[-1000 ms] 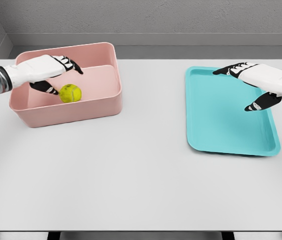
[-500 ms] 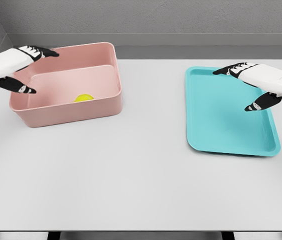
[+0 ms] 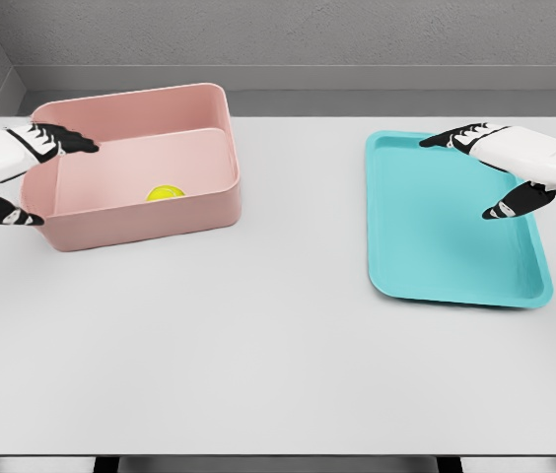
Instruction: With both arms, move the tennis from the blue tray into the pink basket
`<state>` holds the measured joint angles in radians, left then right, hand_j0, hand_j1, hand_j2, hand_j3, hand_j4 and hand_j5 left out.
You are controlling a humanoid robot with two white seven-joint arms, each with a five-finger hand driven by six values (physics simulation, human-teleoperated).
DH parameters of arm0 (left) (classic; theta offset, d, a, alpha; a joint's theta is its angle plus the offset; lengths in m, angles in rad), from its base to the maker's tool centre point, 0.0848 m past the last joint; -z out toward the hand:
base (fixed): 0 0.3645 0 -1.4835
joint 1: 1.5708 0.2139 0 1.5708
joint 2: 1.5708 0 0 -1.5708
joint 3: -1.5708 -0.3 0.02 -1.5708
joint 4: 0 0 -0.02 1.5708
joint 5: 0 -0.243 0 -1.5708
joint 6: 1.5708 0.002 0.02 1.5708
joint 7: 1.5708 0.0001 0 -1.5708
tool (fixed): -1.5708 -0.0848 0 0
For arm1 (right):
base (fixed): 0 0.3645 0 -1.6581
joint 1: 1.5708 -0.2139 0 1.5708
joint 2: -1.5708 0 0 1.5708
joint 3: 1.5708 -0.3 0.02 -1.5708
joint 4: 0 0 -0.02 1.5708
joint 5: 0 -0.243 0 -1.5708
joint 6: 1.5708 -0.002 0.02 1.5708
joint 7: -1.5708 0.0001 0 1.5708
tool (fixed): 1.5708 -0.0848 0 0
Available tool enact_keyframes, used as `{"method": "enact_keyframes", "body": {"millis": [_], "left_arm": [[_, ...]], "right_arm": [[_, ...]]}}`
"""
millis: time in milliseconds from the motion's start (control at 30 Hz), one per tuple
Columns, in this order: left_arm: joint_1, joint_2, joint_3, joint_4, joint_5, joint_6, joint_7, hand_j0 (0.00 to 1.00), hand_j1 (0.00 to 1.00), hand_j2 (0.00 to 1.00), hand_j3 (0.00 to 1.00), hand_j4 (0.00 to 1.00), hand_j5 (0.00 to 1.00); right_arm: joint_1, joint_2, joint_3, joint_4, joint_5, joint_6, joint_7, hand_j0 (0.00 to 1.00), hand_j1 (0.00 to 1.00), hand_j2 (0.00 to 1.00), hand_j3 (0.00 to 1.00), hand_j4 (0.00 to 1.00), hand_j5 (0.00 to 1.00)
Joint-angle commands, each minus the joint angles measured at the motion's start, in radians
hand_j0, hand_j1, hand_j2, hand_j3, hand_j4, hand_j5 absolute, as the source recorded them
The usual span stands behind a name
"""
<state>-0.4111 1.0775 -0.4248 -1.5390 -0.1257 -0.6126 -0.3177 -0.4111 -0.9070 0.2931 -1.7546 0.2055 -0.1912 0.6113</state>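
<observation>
On the table (image 3: 278, 355), blue tray (image 3: 426, 266) at right edge, bare. Pink basket (image 3: 199, 212) at far left corner, tennis ball (image 3: 165, 193) now inside. Left hand (image 3: 7, 168) pulled back, spread, empty. Right hand (image 3: 510, 168) unmoved, open, empty. Task seemingly done.

text: none legible | labels: none | brands: none | numbers: none | signs: none

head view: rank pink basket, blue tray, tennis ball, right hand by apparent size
Pink basket and blue tray: similar, too close to rank.
Right hand: clearly smaller.
Tennis ball: smallest, partly hidden behind the basket's front wall.
</observation>
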Motion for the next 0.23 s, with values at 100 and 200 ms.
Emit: {"method": "enact_keyframes", "body": {"millis": [100,200], "left_arm": [[0.011,0.019,0.003,-0.047,0.006,0.002,-0.015,1.00,1.00,1.00,1.00,1.00,1.00],[0.012,0.019,0.003,-0.047,0.006,0.002,-0.017,1.00,1.00,1.00,1.00,1.00,1.00]], "right_arm": [[0.000,-0.001,0.000,0.000,-0.003,0.001,0.000,1.00,1.00,1.00,1.00,1.00,1.00],[0.002,-0.001,0.000,0.000,-0.003,0.001,0.000,1.00,1.00,1.00,1.00,1.00,1.00]]}}
